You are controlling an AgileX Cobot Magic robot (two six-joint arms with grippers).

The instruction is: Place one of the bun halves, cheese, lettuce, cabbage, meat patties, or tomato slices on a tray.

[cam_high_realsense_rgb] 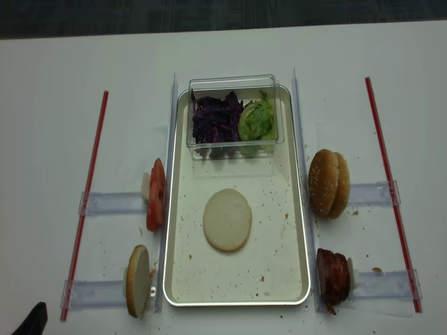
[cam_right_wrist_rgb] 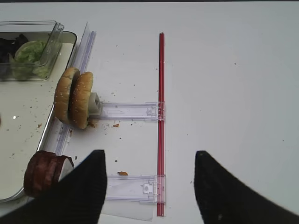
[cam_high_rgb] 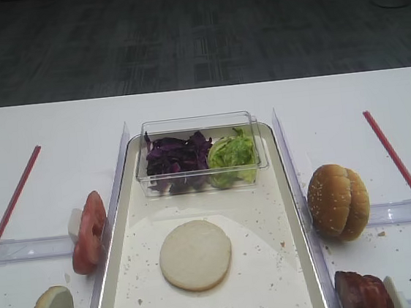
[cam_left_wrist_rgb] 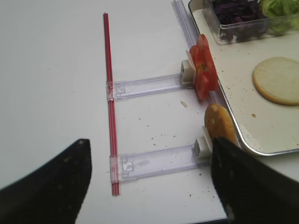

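Observation:
One flat pale bun half [cam_high_rgb: 195, 254] lies on the crumb-speckled tray [cam_high_rgb: 300, 210]. Another bun half [cam_high_realsense_rgb: 137, 279] stands on edge left of the tray, in front of the tomato slices [cam_high_realsense_rgb: 156, 194]. Purple cabbage [cam_high_rgb: 178, 157] and green lettuce [cam_high_rgb: 232, 155] sit in a box at the tray's far end. The meat patties [cam_high_realsense_rgb: 332, 276] stand right of the tray. No cheese shows. My left gripper [cam_left_wrist_rgb: 150, 144] hangs open over the left holder, and its right finger is close to the upright bun half [cam_left_wrist_rgb: 218, 122]. My right gripper [cam_right_wrist_rgb: 150, 154] hangs open beside the patties [cam_right_wrist_rgb: 44, 172]. Neither holds anything.
A clear plastic box [cam_high_rgb: 199, 153] holds the greens. Two sesame buns [cam_high_rgb: 337, 200] stand on edge right of the tray. Red strips [cam_high_realsense_rgb: 87, 202] [cam_high_realsense_rgb: 391, 192] run along both sides, joined to clear plastic holders [cam_left_wrist_rgb: 154, 161] [cam_right_wrist_rgb: 133, 186]. Crumbs dot the white table.

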